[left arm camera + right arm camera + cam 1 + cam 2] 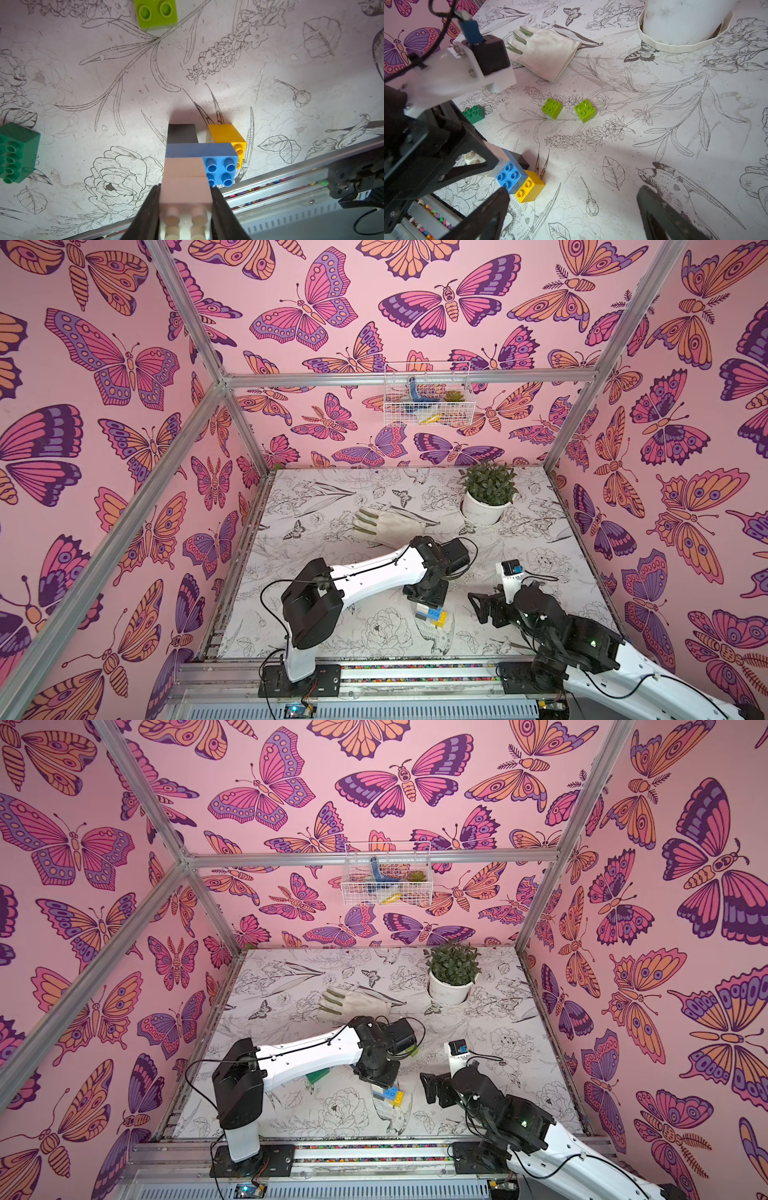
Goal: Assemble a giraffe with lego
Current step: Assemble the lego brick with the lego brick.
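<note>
Giraffe [199,149] half-built, left tool [185,188] clamping its white neck [184,170] | right tool [573,190] gaping empty | lime bricks [552,108], dark green brick [473,113] waiting ahead

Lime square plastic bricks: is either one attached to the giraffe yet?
No, both lime square plastic bricks lie loose on the floral-print table, apart from the giraffe.

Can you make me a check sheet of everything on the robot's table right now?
Surface: table with flower drawings, some smudges.
Job's things: giraffe half built, upright: black and yellow legs, blue body, white neck; two lime bricks and a dark green brick loose.
Clutter: glove, potted plant.
Tools: left tool shut on the giraffe's white neck; right tool open, empty.
Cables: black cable loops beside the left arm's base, off the bricks.
Surroundings: butterfly walls, wire basket on the back wall.
</note>
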